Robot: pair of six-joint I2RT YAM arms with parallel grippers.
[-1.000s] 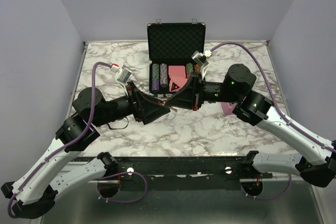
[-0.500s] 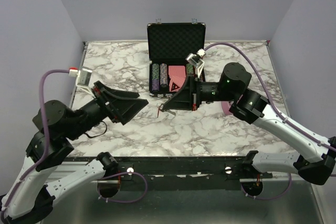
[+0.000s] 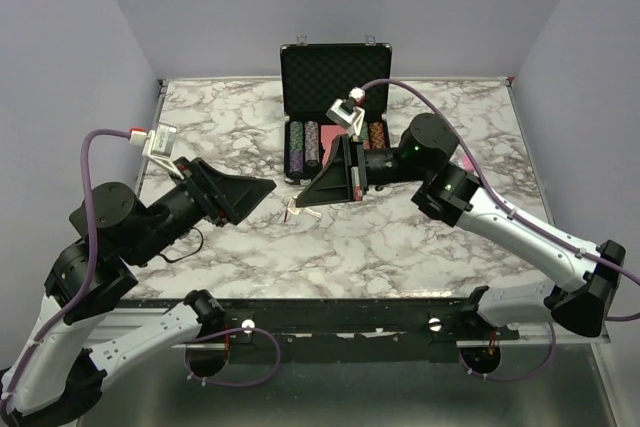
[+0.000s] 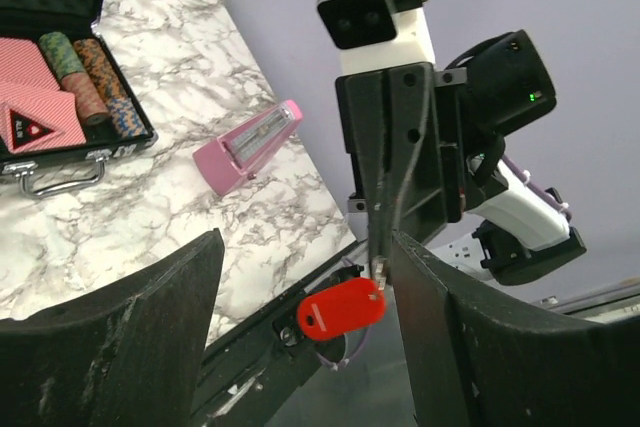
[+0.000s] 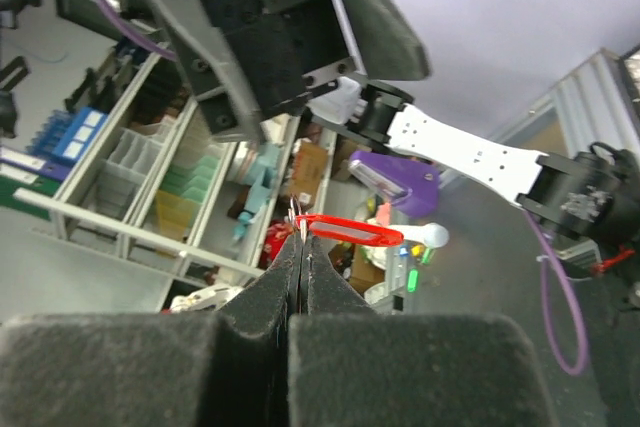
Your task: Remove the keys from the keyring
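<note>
The keyring [image 5: 352, 232] is held up in the air, pinched at its key end by my tightly closed right gripper [image 5: 302, 247], so I would bring the spread left gripper [image 4: 305, 242] in slowly and take only the keys [image 3: 302, 211], not the keyring.

Keyring [image 5: 350, 232] at right pincer [image 5: 300, 239] tips, opposite left pincer [image 3: 262, 189]; case [image 3: 335, 77] behind, on table [image 3: 400, 247].
</note>
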